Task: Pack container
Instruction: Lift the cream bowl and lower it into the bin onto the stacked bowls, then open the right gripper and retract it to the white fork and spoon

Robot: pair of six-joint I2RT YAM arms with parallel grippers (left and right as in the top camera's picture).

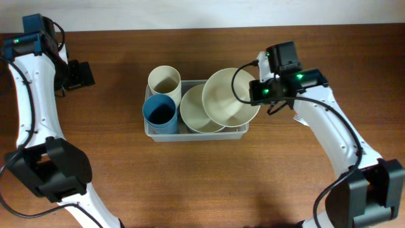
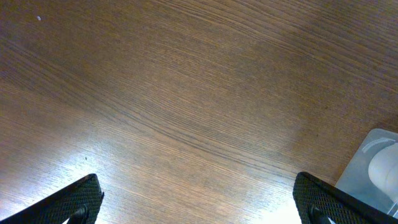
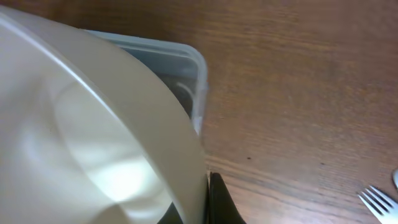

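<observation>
The top camera hangs high over the table [image 1: 202,183] and looks straight down, far enough to see the left arm [image 1: 28,107], the right arm [image 1: 329,126] and the container [image 1: 196,135] in the middle. The left wrist camera sits well above the wood, looking past its own two fingers [image 2: 78,200], and catches only a corner of the container [image 2: 368,177] at its right edge. The right wrist camera is very near a big cream bowl [image 3: 93,137] that fills most of the left half of its view, with a container [image 3: 186,59] corner behind it, so all three views share the container.
</observation>
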